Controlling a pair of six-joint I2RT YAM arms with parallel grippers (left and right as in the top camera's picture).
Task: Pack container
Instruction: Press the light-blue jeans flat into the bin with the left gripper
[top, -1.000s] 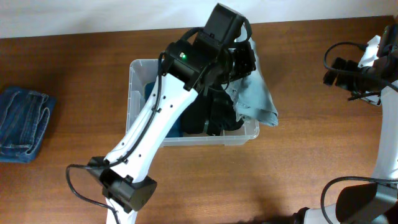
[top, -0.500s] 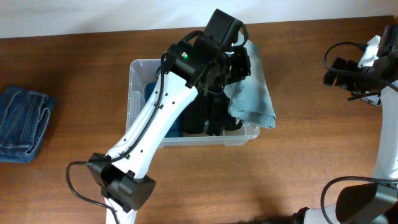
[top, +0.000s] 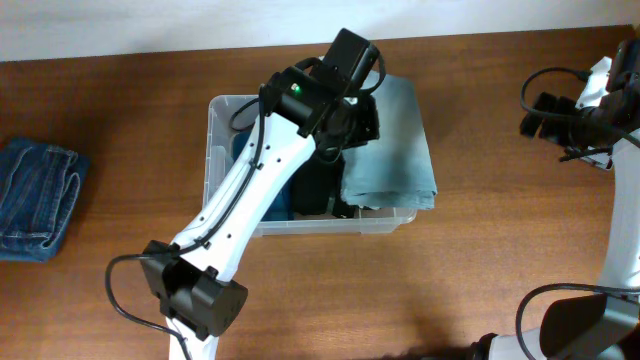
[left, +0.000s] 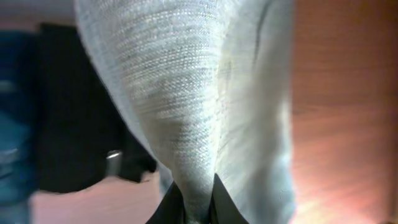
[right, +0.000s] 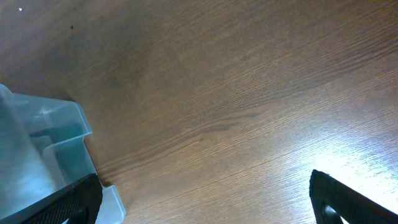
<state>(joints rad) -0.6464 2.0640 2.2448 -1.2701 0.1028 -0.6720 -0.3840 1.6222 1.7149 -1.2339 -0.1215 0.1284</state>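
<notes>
The container is standing near the middle of the table with its open side facing up, and its long axis is running from left to right in the overhead view, along the far edge of the table. The right wrist view is showing one clear corner of it at the left edge of the picture. The left arm is reaching over the container, and the left gripper is clenching a fold of the grey-blue cloth between its tips. From above, this cloth is lying spread over the right part of the container and is hanging a little over the right rim. A black garment and something blue are lying inside, partly hidden under the arm. Folded jeans are resting on the table, well apart to the left. The right gripper is hanging over bare wood to the right of the container, with its jaws standing wide apart and grasping nothing.
</notes>
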